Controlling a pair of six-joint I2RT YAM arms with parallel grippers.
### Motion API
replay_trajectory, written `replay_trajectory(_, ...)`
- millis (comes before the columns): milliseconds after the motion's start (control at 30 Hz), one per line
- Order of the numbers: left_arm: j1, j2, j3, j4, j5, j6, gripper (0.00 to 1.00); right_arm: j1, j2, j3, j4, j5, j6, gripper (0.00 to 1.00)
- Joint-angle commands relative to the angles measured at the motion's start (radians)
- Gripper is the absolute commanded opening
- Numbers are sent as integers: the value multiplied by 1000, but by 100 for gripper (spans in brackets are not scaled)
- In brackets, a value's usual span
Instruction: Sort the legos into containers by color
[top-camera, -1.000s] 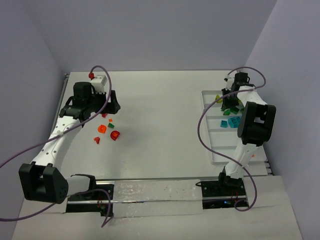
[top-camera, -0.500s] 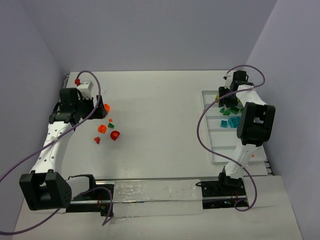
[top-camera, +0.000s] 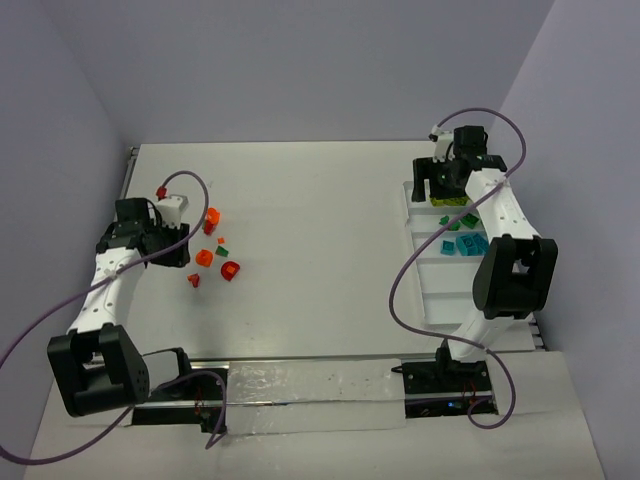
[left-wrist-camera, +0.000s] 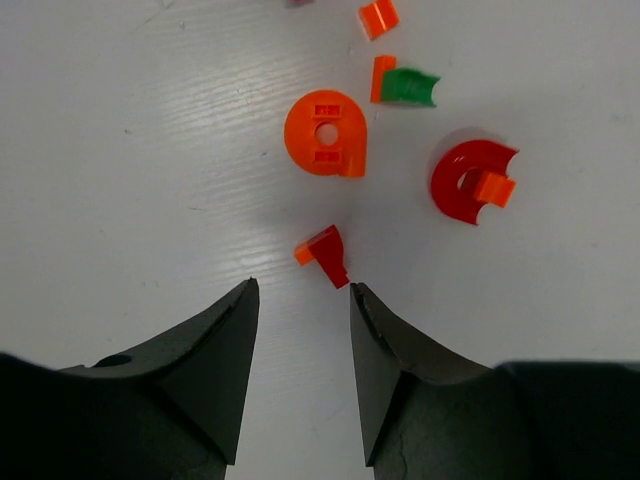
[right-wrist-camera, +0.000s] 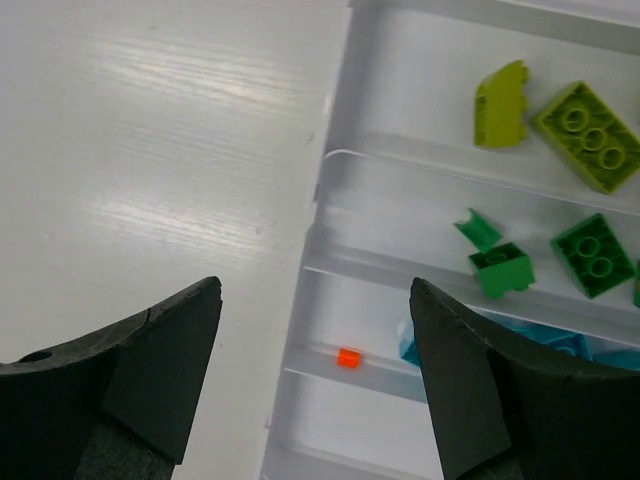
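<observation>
White wood-grain table boxed by pale lavender walls, left claw narrowly parted and empty, just short of loose red and orange bricks, right claw wide and empty over the white tray, lime, green and teal bricks lying in its compartments.

We find loose legos clustered on the left part of the surface. The tray lies lengthwise along its right side, and more legos sit in the compartments toward its far end.
</observation>
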Motion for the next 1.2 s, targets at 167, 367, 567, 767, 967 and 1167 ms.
replay_trajectory(167,145,45,-39,-44,219,602,37,58,-81,-25,-47,-80,17,83)
replay_trajectory(367,271,98,-45,-213,428,1110,39,58,-77,-20,-65,-89,16,83)
replay_trajectory(567,317,329,70,-393,503,1328,43,58,-77,-20,-78,-90,17,83)
replay_trajectory(767,309,375,50,-296,534,1349,47,58,-88,-36,-81,-73,11,83)
replay_trajectory(967,307,422,54,-262,520,1388,44,58,-84,-35,-91,-73,11,83)
replay_trajectory(1167,289,427,28,-211,508,1450,43,58,-76,-17,-104,-74,15,83)
